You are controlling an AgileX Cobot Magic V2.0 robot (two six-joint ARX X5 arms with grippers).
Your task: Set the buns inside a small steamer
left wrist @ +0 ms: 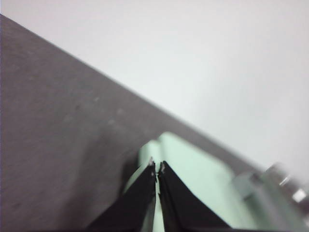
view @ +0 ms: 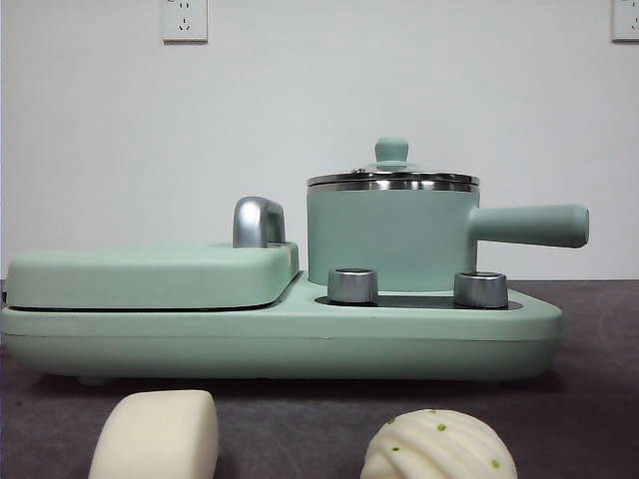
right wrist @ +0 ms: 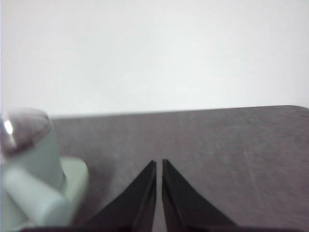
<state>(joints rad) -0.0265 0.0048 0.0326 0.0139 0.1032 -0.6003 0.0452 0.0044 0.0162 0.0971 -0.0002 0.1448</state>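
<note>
Two cream-white buns lie on the dark table at the near edge of the front view: a smooth rounded-rectangular bun [view: 157, 435] on the left and a round ridged bun [view: 439, 446] with green specks on the right. Behind them the small steamer [view: 391, 238] stands on the right half of a mint-green cooker base [view: 280, 339], its glass lid [view: 392, 178] on and its handle [view: 529, 226] pointing right. My left gripper [left wrist: 156, 167] is shut, held in the air short of the cooker. My right gripper [right wrist: 159, 163] is shut, beside the steamer [right wrist: 30, 159] over the table. Neither gripper shows in the front view.
A flat mint-green lidded griddle [view: 150, 275] with a chrome handle [view: 259, 222] fills the cooker's left half. Two steel knobs [view: 352, 284] [view: 480, 289] stand in front of the steamer. A white wall with power sockets [view: 185, 19] rises behind the table.
</note>
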